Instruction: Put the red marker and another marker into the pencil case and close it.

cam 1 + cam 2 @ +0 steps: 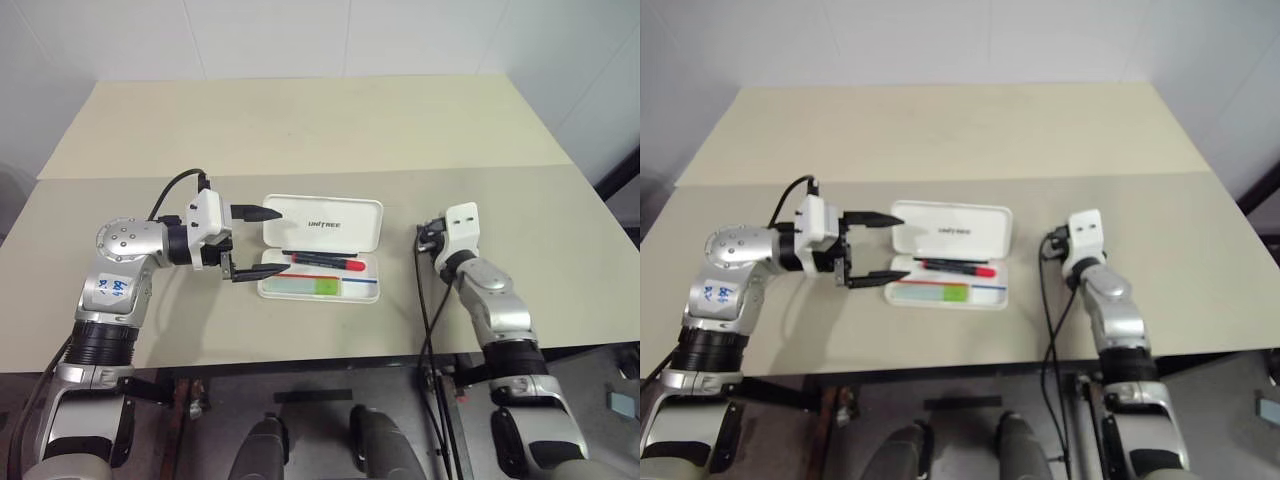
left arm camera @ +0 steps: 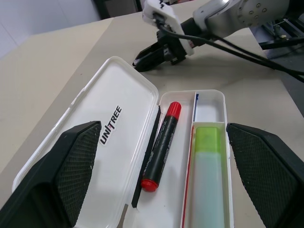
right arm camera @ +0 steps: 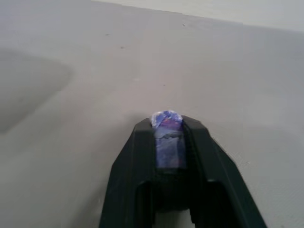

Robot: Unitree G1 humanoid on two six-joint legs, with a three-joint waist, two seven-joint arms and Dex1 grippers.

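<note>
While the pencil case (image 1: 322, 222) lies open mid-table, the red marker (image 1: 325, 263) and another marker (image 1: 312, 286) sit inside its tray. Left gripper (image 1: 262, 243) hovers at the case's left end, fingers spread wide, empty. Right gripper (image 2: 151, 57) well off to the right, clenched shut on a small blue object (image 3: 167, 135).

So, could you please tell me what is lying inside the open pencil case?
The pencil case holds the red marker and the green marker in separate compartments. The case floor beneath them is hidden.
</note>
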